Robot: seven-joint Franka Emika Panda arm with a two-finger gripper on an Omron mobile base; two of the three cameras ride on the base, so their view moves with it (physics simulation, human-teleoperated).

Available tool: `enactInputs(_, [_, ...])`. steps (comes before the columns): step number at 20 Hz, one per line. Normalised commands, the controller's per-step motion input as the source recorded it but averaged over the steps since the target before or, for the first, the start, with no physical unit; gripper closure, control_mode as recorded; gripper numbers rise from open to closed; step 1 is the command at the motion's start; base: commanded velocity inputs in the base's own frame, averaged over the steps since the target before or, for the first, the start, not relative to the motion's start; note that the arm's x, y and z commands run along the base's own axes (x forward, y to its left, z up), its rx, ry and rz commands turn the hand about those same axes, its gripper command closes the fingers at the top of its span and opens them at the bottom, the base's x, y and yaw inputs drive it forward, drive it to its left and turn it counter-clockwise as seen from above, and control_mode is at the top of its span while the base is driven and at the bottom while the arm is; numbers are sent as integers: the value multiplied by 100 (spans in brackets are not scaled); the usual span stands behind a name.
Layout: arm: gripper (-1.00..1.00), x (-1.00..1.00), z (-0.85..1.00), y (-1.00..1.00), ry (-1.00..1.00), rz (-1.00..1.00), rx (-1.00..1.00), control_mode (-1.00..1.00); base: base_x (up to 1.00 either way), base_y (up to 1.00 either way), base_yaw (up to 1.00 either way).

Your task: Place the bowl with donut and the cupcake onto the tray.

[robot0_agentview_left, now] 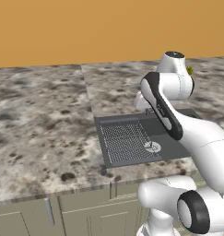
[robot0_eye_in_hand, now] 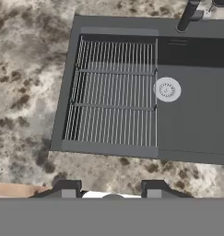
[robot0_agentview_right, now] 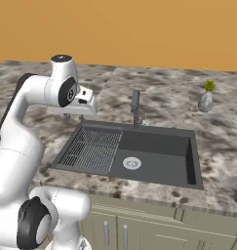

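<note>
Bare speckled counter (robot0_agentview_right: 154, 93) stretches wide on both sides of the grey sink (robot0_agentview_right: 159, 146). At the sink's back rim a dark faucet (robot0_agentview_right: 135, 108) rises upright; a wire rack (robot0_eye_in_hand: 114, 90) covers its left half; a small vase (robot0_agentview_right: 206, 100) stands far right.

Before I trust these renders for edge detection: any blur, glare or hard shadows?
Left base view: even flat light, granite counter soft-textured, no glare. Right base view: sink interior shaded darker toward its right wall, vase small and slightly fuzzy. Hand view: rack wires crisp, drain bright, no distortion.
</note>
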Motion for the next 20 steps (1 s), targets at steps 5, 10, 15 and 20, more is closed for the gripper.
enactInputs(5, [-100,-73,10,0,-12,0,2,-100,0,0,0])
enactInputs(10, [-100,-18,6,0,-5,0,1,-100,0,0,0])
enactInputs(15, [-100,0,0,0,0,0,0,100,-24,-9,0])
enactInputs(20, [-100,0,0,0,0,0,0,100,-40,-100,-10])
